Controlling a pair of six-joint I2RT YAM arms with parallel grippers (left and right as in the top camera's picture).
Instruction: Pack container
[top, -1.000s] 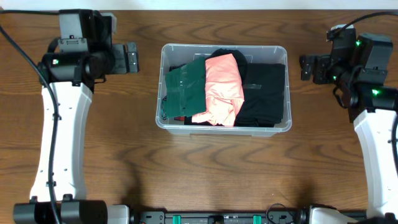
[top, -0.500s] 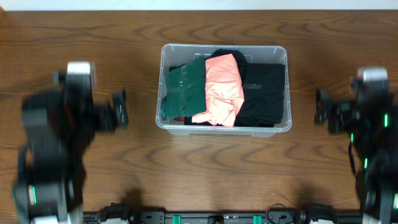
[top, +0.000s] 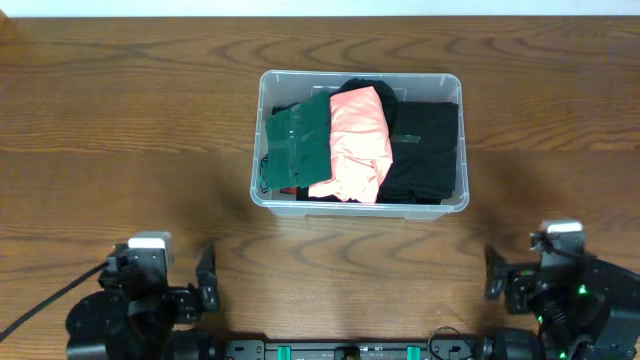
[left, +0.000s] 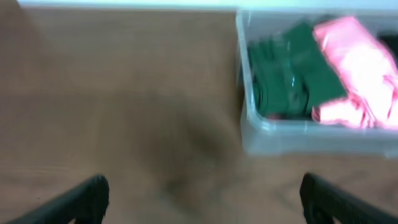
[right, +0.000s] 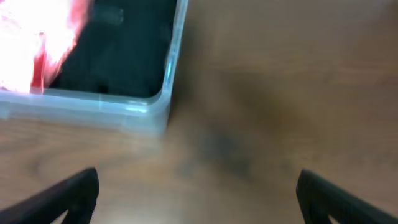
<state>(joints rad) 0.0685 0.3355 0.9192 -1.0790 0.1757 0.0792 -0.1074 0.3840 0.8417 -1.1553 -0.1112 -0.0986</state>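
The clear plastic container (top: 262, 150) stands at the middle of the wooden table. It holds a dark green garment (top: 295, 140), a salmon pink garment (top: 358, 140) and black clothing (top: 425, 150). Its base label is hidden under the clothes. My left gripper (top: 207, 283) is open and empty at the near left edge, far from the container. My right gripper (top: 493, 280) is open and empty at the near right edge. The left wrist view shows the container's left end (left: 249, 124) ahead, blurred. The right wrist view shows its right corner (right: 158, 109), blurred.
The wooden table (top: 120, 130) surrounds the container. A black rail with green clips (top: 350, 350) runs along the table's near edge between the two arm bases.
Both arms have pulled back from beside the container's ends toward the table's near edge. The container and the clothes have not moved.
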